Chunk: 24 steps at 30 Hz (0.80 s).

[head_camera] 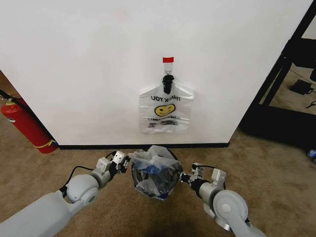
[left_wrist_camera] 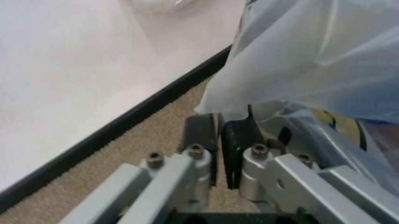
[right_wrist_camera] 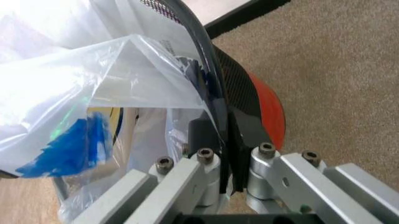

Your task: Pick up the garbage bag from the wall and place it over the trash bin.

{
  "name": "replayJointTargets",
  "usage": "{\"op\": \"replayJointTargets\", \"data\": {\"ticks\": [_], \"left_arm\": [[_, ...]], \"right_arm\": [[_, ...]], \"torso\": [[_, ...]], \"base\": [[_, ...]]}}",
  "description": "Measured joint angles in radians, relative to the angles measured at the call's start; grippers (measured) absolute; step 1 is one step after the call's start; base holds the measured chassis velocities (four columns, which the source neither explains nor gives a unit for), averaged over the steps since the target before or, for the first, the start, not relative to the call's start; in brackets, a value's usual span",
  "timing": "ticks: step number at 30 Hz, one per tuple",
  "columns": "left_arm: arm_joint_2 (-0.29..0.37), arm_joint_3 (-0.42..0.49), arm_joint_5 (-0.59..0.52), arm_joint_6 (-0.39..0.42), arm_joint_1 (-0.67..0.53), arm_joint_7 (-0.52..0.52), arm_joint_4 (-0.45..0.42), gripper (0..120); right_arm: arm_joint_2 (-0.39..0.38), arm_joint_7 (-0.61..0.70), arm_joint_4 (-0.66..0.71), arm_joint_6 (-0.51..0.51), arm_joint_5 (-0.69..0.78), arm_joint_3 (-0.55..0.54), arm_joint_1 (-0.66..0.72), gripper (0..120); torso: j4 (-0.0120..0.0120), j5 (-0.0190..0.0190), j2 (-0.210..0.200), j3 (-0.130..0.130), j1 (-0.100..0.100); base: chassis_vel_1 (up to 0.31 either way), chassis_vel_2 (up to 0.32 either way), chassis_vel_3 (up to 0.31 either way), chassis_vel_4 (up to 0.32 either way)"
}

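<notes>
Bag point(head_camera: 166, 109) reading "THANK YOU" hung on wall point(head_camera: 98, 64), right hand point(head_camera: 120, 161) point(head_camera: 189, 176) clamped on bin point(head_camera: 153, 180) liner.

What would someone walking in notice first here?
Probably the white smiley-face garbage bag hanging from a black hook on the white wall. Below it on the carpet, the black mesh trash bin is draped in crinkled clear plastic, with the left claw and right claw at its two sides, the right one shut on its rim. A red fire extinguisher leans at the far left.
</notes>
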Motion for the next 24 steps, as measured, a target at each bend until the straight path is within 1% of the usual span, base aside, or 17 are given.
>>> {"op": "replayJointTargets", "data": {"ticks": [1, 3, 4, 6, 7, 8, 12, 13, 14, 16, 18, 21, 22, 23, 24], "left_arm": [[0.003, -0.002, 0.033, -0.002, 0.006, 0.003, -0.006, 13], [0.007, -0.005, 0.048, -0.003, 0.010, 0.004, -0.011, 15], [0.013, -0.011, 0.070, -0.005, 0.016, 0.005, -0.017, 20], [0.034, -0.028, 0.144, -0.022, 0.037, 0.008, -0.030, 28], [0.049, -0.043, 0.193, -0.037, 0.057, 0.011, -0.038, 34], [0.049, -0.043, 0.193, -0.037, 0.057, 0.011, -0.038, 34], [0.074, -0.092, 0.255, -0.046, 0.127, 0.005, -0.068, 50], [0.082, -0.116, 0.281, -0.053, 0.165, -0.001, -0.083, 56], [0.082, -0.116, 0.281, -0.053, 0.165, -0.001, -0.083, 56], [0.091, -0.143, 0.311, -0.067, 0.209, -0.012, -0.106, 63], [0.096, -0.183, 0.359, -0.096, 0.262, -0.031, -0.131, 71], [0.096, -0.217, 0.456, -0.161, 0.305, -0.081, -0.162, 85], [0.096, -0.217, 0.456, -0.161, 0.305, -0.081, -0.162, 85], [0.095, -0.222, 0.490, -0.178, 0.313, -0.090, -0.176, 90], [0.095, -0.222, 0.510, -0.186, 0.317, -0.093, -0.187, 91]], "right_arm": [[0.002, 0.001, 0.000, 0.000, 0.000, -0.001, 0.000, 0], [0.003, 0.002, 0.000, 0.001, 0.000, -0.001, 0.001, 0], [0.004, 0.003, 0.000, 0.002, 0.000, -0.001, 0.002, 0], [0.007, 0.006, -0.003, 0.006, 0.000, -0.001, 0.005, 0], [0.010, 0.008, -0.006, 0.008, 0.000, -0.001, 0.008, 0], [0.010, 0.008, -0.006, 0.008, 0.000, -0.001, 0.008, 0], [0.015, 0.012, -0.010, 0.010, 0.000, -0.001, 0.015, 0], [0.017, 0.013, -0.012, 0.011, 0.000, -0.001, 0.018, 0], [0.017, 0.013, -0.012, 0.011, 0.000, -0.001, 0.018, 0], [0.019, 0.014, -0.015, 0.012, 0.000, -0.001, 0.020, 0], [0.021, 0.016, -0.019, 0.012, 0.000, -0.001, 0.021, 0], [0.024, 0.017, -0.021, 0.013, -0.001, 0.001, 0.020, 0], [0.024, 0.017, -0.021, 0.013, -0.001, 0.001, 0.020, 0], [0.025, 0.018, -0.021, 0.014, -0.002, 0.003, 0.019, 0], [0.026, 0.019, -0.021, 0.014, -0.002, 0.004, 0.018, 0]], "torso": [[-0.0001, 0.0000, 0.000, 0.000, 0.000], [-0.0001, 0.0000, 0.000, 0.000, 0.000], [-0.0001, -0.0001, 0.000, 0.000, 0.000], [0.0000, 0.0002, 0.000, 0.000, 0.000], [0.0000, 0.0000, 0.000, 0.000, 0.000], [0.0000, 0.0000, 0.000, 0.000, 0.000], [0.0000, 0.0001, 0.000, 0.000, 0.000], [0.0000, -0.0002, 0.000, 0.000, 0.000], [0.0000, -0.0002, 0.000, 0.000, 0.000], [0.0003, 0.0001, 0.000, 0.000, 0.000], [0.0002, 0.0001, 0.000, 0.000, 0.000], [0.0001, 0.0001, 0.000, 0.000, 0.000], [0.0001, 0.0001, 0.000, 0.000, 0.000], [0.0000, 0.0001, 0.000, 0.000, 0.000], [-0.0001, 0.0002, 0.000, 0.000, 0.000]], "base": [[0.000, 0.000, 0.000, 0.000], [0.000, 0.000, 0.000, 0.000], [0.000, 0.000, 0.000, 0.000], [0.000, 0.000, 0.000, 0.000], [0.000, 0.000, 0.000, 0.000], [0.000, 0.000, 0.000, 0.000], [0.000, 0.000, 0.000, 0.000], [0.000, 0.000, 0.000, 0.000], [0.000, 0.000, 0.000, 0.000], [0.000, 0.000, 0.000, 0.000], [0.000, 0.000, 0.000, 0.000], [0.000, 0.000, 0.000, 0.000], [0.000, 0.000, 0.000, 0.000], [0.000, 0.000, 0.000, 0.000], [0.000, 0.000, 0.000, 0.000]]}}
